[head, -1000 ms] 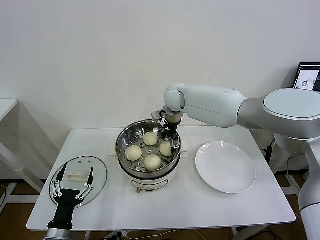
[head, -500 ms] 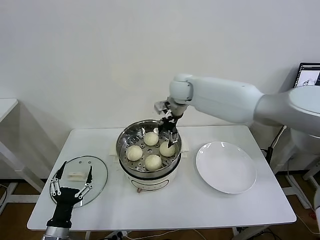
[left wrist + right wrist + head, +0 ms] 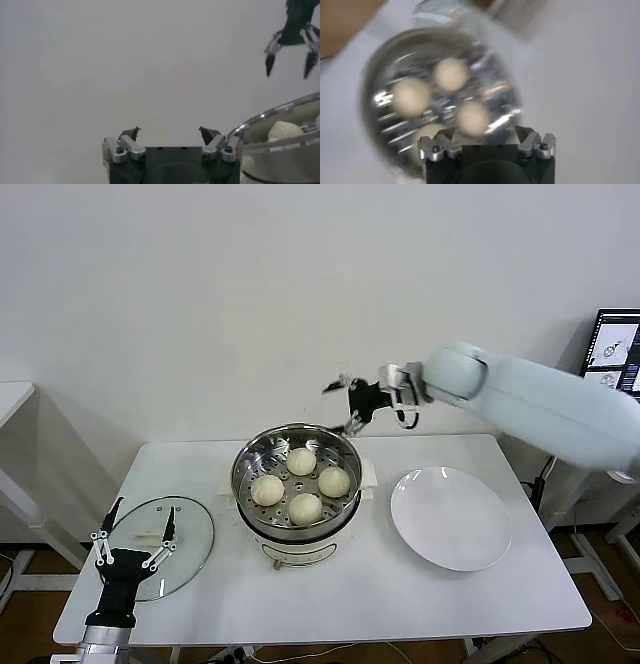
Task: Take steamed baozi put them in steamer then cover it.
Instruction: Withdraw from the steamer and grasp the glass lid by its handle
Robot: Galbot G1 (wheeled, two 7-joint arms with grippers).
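Head view, nearest first: the left gripper (image 3: pixel 132 536) hovers at the tabletop's (image 3: pixel 400 594) near left corner, jaws apart and empty, straddling the near edge of the cover (image 3: pixel 160 546), which lies flat on the tabletop. Mid-table, four steamed baozi (image 3: pixel 305 507) sit inside the steamer (image 3: pixel 250 459), uncovered, with a white plate (image 3: pixel 450 519) beside it. Farthest, the right gripper (image 3: pixel 343 408) hangs above the steamer's back rim, jaws spread, clear of the buns.

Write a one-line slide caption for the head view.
Four buns sit in the steamer; right gripper open above its rim, left gripper open over the lid.
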